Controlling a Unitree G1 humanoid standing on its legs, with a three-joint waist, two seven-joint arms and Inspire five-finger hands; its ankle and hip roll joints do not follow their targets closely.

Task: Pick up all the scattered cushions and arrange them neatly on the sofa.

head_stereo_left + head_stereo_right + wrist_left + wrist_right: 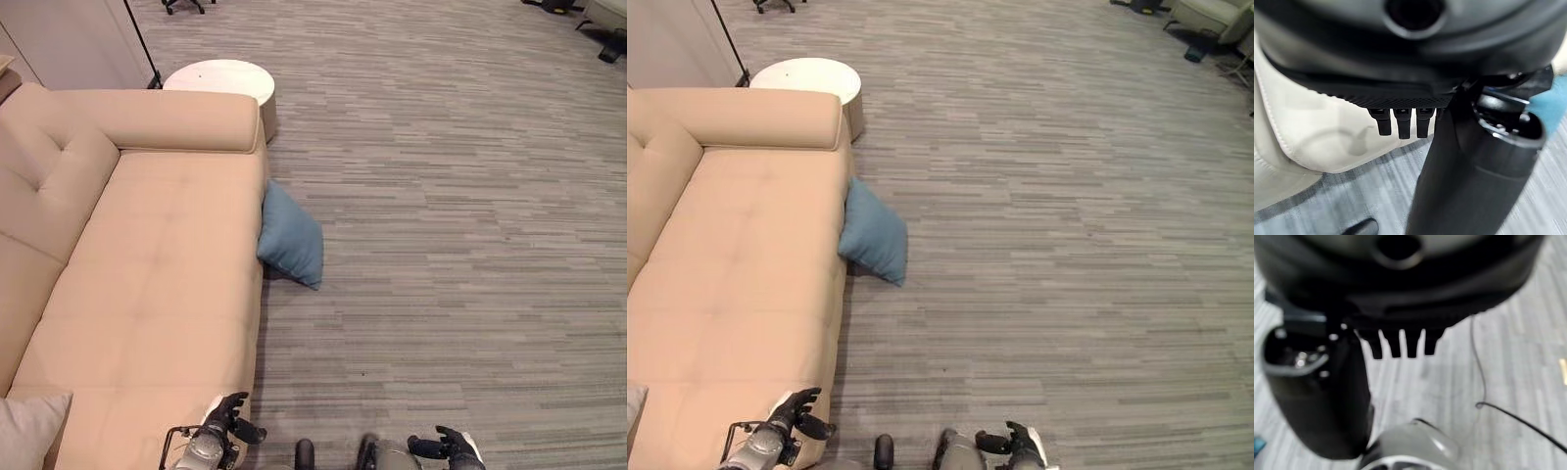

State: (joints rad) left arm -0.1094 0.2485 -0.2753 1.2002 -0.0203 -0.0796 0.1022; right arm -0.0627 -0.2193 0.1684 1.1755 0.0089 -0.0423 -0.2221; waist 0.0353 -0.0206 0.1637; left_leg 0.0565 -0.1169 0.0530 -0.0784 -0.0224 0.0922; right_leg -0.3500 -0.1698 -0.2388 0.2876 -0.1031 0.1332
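Partly cut off, grey cushion (pixel 29 428) on sofa (pixel 147 294).

No text, label, number or sign can be read anywhere here, neither on the sofa (pixel 147 264), the blue cushion (pixel 291 237) nor the round white table (pixel 219 78).

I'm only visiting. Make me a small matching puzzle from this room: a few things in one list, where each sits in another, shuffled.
Things:
1. blue square cushion
2. pale grey cushion
3. round white side table
4. beige fabric sofa

Places:
A. beyond the sofa's far armrest
B. on the sofa seat's near corner
C. on the carpet, leaning against the sofa's front
D. along the room's left side

Pairs: 1-C, 2-B, 3-A, 4-D
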